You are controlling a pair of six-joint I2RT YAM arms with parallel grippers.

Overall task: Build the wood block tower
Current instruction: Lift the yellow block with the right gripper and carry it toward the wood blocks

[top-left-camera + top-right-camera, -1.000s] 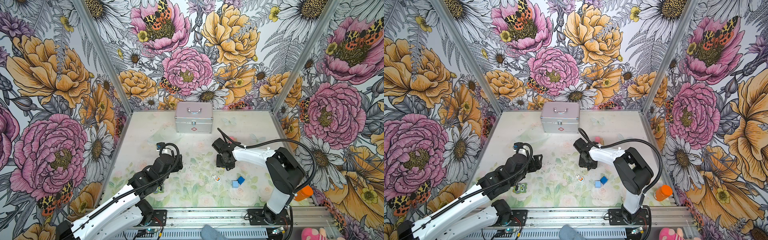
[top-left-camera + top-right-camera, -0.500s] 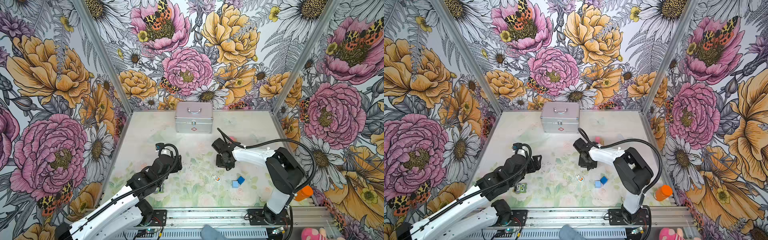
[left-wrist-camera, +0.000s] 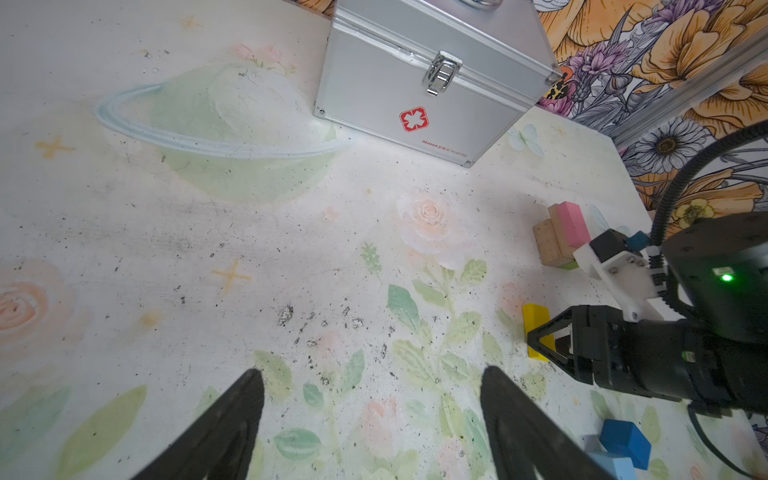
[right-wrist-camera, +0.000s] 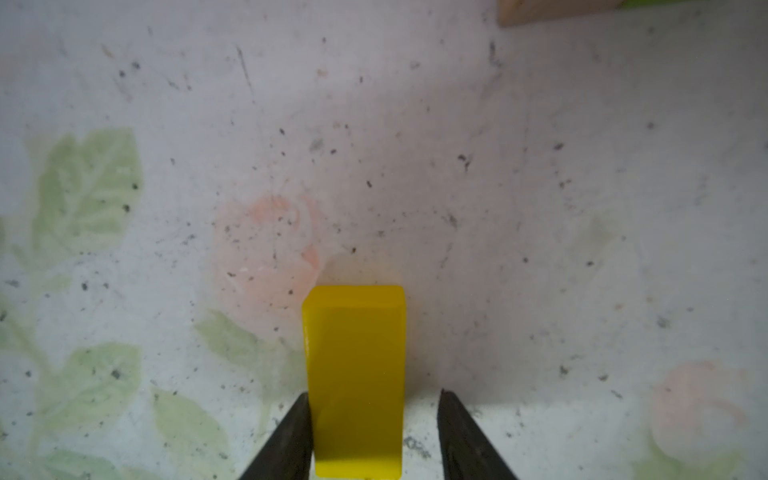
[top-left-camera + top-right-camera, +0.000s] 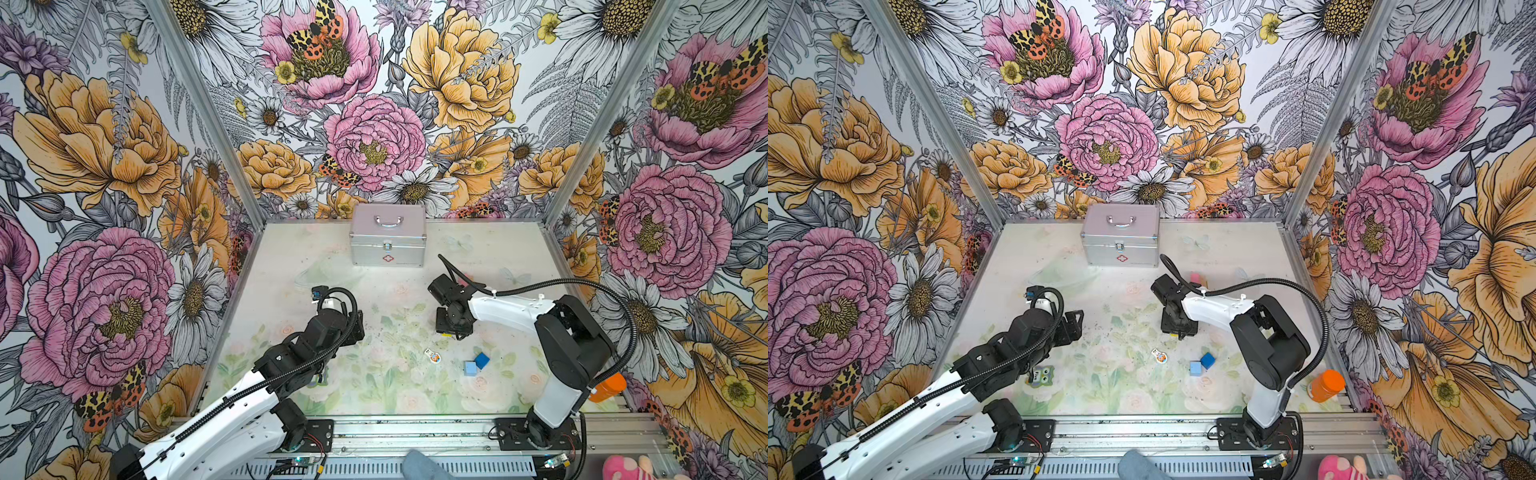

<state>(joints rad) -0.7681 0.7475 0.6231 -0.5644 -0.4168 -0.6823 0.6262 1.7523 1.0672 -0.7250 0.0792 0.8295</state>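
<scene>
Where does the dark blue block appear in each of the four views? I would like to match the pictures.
In a top view: the dark blue block is lower right of centre.
In a top view: same place, slightly nearer the middle.
Left wrist view: at a corner of the picture.
Right wrist view: not in it.
Shared landmark: the light blue block right beside it.

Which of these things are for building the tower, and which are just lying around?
For the tower: yellow block, pink block, tan block, green block, dark blue cube, light blue cube; maybe also the little cartoon piece and the owl piece.

Just lying about: silver case, orange bottle, pink plush toy.
</scene>
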